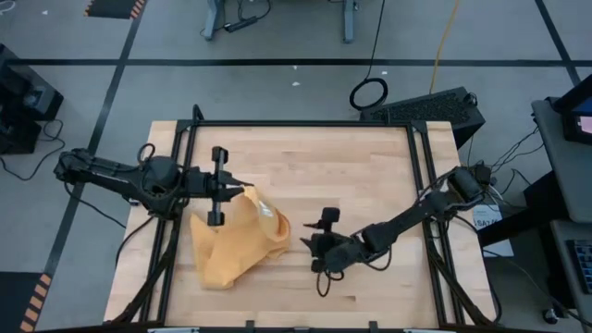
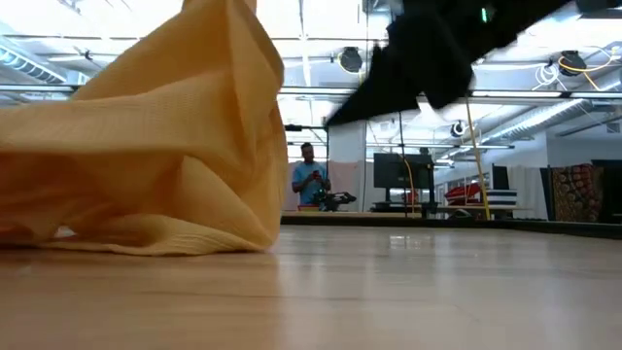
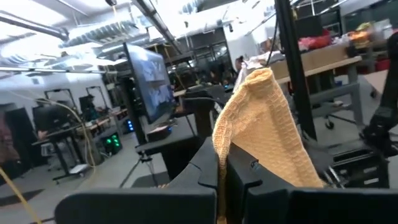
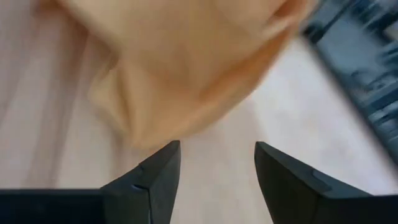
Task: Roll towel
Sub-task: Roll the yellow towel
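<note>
Near the desk's (image 1: 370, 185) left side, the left claw (image 1: 225, 185) is clamped on a lifted corner of the towel (image 1: 231, 242); the right claw (image 4: 216, 163), fingers apart beside the towel's other edge, should pin it before rolling.

a bare wooden tabletop (image 1: 370, 176) of pale butcher-block planks sits in a black metal frame (image 1: 421, 185) on a grey floor crossed by dark tape lines (image 1: 277, 62). beyond the table's far edge lie a black box-like case and a coiled black cable (image 1: 369, 93), with a yellow cable (image 1: 447, 37) running off across the floor. hazard-striped tape (image 1: 111, 8) marks a far corner. in the low view, a person in a blue top (image 2: 309, 178) stands well behind the table near a dark monitor (image 2: 397, 173). the left wrist view shows a large screen on a stand (image 3: 149, 84), ceiling ducts (image 3: 87, 34) and a workbench (image 3: 323, 59).
</note>
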